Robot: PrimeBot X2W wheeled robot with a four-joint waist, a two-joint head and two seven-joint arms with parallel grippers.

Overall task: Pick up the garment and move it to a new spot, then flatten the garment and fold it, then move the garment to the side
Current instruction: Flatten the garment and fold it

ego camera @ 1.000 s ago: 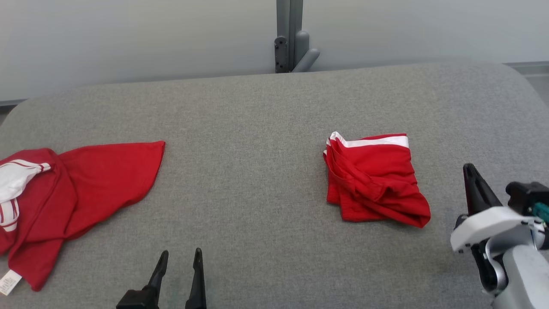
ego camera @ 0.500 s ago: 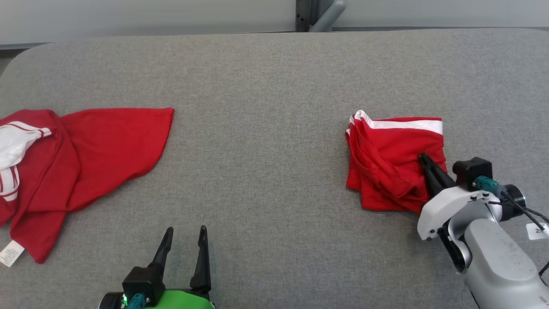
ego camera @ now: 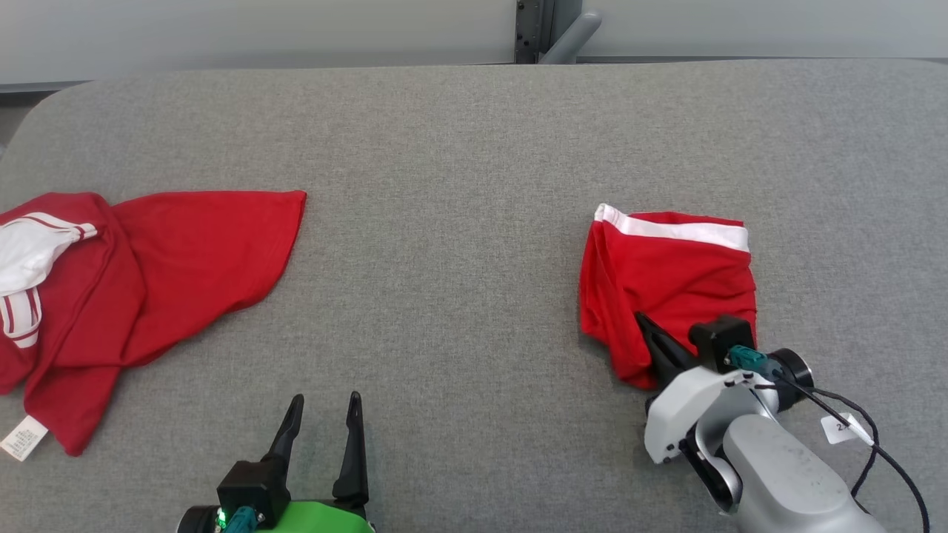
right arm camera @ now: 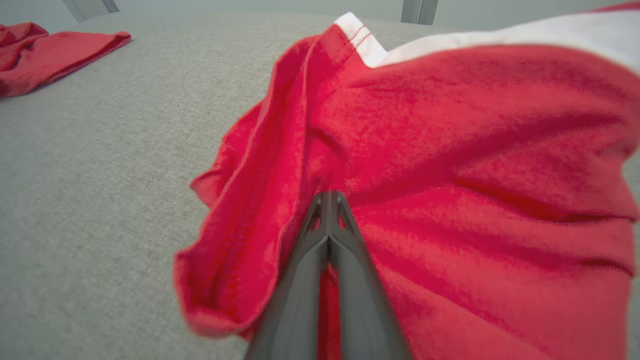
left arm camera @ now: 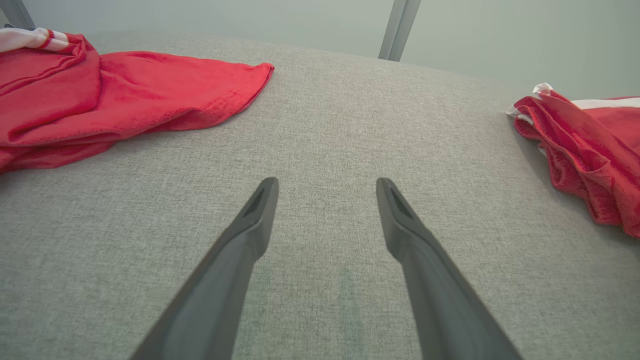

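Far to the left of the grey post (ego camera: 535,29) that stands behind the padded table (ego camera: 444,222), and nearer to us than it, we see a crumpled red garment (ego camera: 148,274) lying loose. White striped trim shows at its left end and a small white label (ego camera: 22,438) at its near corner.

Still left of the post, at the table's near edge, our left gripper (ego camera: 326,400) points toward the far side. Its two dark fingers stand well apart with nothing between them, and in the left wrist view they hang over bare grey cloth. It is well apart from both garments.

To the right of the post, about midway across the table's depth, lies the folded garment (ego camera: 666,274), red with a white band (ego camera: 681,231) along the edge that faces the post. Its near left corner is bunched and drawn up rather than lying flat.

At that bunched corner we find our right gripper (ego camera: 643,322), reaching in from the side away from the post. Its fingers are pressed tight together. In the right wrist view the tips (right arm camera: 327,194) sit in a fold of the red fabric, with creases running out from them, so we read it as pressing on the folded garment. A dark cable (ego camera: 874,437) trails from the wrist, furthest right of the post.
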